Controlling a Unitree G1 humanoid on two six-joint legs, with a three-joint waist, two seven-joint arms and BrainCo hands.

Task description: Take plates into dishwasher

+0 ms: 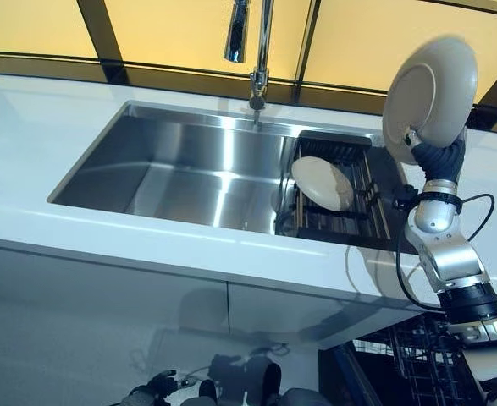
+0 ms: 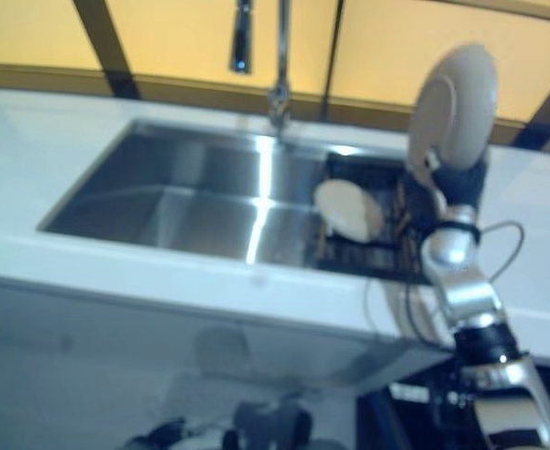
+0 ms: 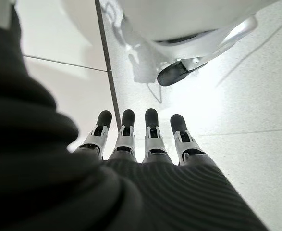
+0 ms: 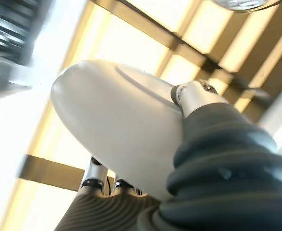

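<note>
Left eye view, right hand: the right hand (image 1: 435,155) is raised above the counter (image 1: 28,127) at the sink's right end, fingers and thumb clamped on a plate (image 1: 432,93) held up on edge, clear of everything.
Left eye view, sink: the steel sink (image 1: 180,169) holds a dark rack (image 1: 362,182) in its right end; a second plate (image 1: 323,183) leans in that rack, untouched.
Left eye view, dishwasher: an open dishwasher (image 1: 417,359) basket shows below the counter at lower right, under the right arm; no plate can be seen in the part that shows.
Right eye view: same layout; the held plate (image 2: 454,108) is well above the rack plate (image 2: 349,209), with the tap (image 2: 276,56) behind the sink.
Left wrist view: the left hand (image 3: 145,144) hangs low, fingers straight and side by side, holding nothing, pointing at the floor.
Right wrist view: the plate (image 4: 121,125) takes up the middle of the view, its rim pinched between thumb (image 4: 193,94) and the fingers below.
Progress: early, by my reading. One plate is lifted but not yet lowered to the dishwasher; the rack plate is left to fetch.
</note>
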